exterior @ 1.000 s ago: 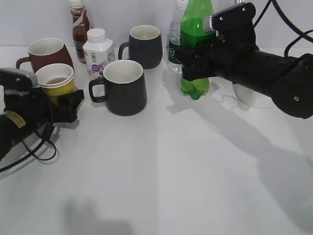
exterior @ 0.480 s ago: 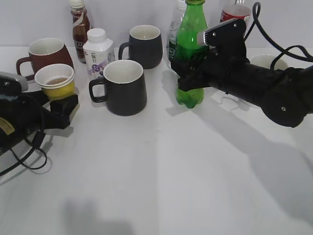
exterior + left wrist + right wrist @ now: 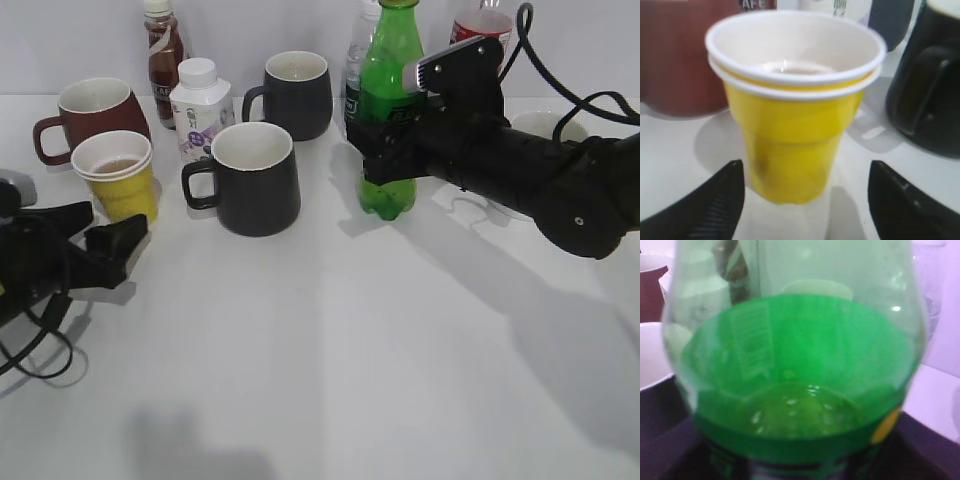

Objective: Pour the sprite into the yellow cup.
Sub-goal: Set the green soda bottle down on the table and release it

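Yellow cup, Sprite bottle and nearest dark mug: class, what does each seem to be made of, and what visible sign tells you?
Yellow cup: likely paper, matte yellow outside, white inside, with thin rolled rims; two rims suggest stacked cups.
Sprite bottle: transparent green plastic, glossy; shapes behind it show through in the right wrist view.
Dark mug: probably glazed ceramic, judging by its thick wall, soft sheen and pale interior.

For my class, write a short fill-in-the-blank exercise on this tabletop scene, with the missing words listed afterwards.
1. The right gripper is shut on the green ____ bottle.
2. The left gripper is open, and the cup standing just beyond its fingertips is coloured ____.
3. The black mug nearest the yellow cup has its handle on the ____ side in the exterior view.
4. The sprite bottle stands ____, not tilted.

Missing words: sprite; yellow; left; upright
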`<state>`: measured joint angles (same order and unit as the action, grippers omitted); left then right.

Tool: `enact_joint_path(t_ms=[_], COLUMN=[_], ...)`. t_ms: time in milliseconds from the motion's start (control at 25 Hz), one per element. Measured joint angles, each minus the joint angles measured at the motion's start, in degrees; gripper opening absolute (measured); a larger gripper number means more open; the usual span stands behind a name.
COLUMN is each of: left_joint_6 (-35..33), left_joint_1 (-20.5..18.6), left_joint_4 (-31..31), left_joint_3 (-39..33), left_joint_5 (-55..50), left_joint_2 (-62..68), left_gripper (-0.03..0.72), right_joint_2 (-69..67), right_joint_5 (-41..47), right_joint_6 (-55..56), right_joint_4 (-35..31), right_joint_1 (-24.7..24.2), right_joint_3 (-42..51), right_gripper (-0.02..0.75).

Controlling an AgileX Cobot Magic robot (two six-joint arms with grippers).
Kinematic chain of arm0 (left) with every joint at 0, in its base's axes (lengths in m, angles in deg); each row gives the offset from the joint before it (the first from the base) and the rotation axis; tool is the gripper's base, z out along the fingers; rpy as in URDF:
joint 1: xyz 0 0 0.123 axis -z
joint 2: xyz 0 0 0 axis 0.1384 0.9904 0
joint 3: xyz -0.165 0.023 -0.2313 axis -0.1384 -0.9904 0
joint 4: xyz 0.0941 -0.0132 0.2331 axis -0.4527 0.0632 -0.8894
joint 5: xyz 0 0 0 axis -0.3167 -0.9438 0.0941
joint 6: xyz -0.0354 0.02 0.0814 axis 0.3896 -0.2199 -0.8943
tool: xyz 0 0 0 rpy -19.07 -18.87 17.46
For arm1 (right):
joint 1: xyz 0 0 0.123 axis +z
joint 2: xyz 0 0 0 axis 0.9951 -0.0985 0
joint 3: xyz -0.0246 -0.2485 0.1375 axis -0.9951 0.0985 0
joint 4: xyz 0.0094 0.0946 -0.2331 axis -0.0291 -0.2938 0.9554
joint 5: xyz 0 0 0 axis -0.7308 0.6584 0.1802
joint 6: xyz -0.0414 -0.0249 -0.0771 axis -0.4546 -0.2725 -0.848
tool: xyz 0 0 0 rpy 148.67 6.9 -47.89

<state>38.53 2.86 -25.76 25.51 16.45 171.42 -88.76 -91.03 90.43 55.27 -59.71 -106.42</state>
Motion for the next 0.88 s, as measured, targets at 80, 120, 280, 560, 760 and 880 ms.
enact_joint_path(t_ms=[80, 120, 280, 560, 760, 880], left_joint_6=[0.0, 0.0, 0.0, 0.0, 1.3, 4.1], left_joint_1=[0.0, 0.0, 0.0, 0.0, 0.0, 0.0], left_joint_4=[0.0, 0.0, 0.0, -0.7, -1.8, -2.2], left_joint_3=[-1.5, -2.4, -5.4, -8.7, -8.9, -8.9], left_joint_5=[0.0, 0.1, 0.0, 0.1, -2.5, -5.2], left_joint_2=[-1.6, -2.2, -5.1, -8.6, -11.4, -13.3], left_gripper=[0.588, 0.588, 0.588, 0.588, 0.588, 0.588], right_joint_2=[0.0, 0.0, 0.0, 0.6, 1.7, 2.9], right_joint_5=[0.0, 0.0, 0.0, -1.6, -2.0, -0.5], right_joint_6=[0.0, 0.0, 0.4, 1.9, 3.6, 4.3], right_joint_4=[0.0, 0.0, 0.0, -0.1, -0.2, -0.2], right_joint_1=[0.0, 0.0, 0.0, 0.0, 0.0, 0.0], right_joint_3=[0.0, 0.0, 0.0, 1.2, 1.7, 2.2], right_gripper=[0.508, 0.513, 0.517, 0.599, 0.626, 0.628])
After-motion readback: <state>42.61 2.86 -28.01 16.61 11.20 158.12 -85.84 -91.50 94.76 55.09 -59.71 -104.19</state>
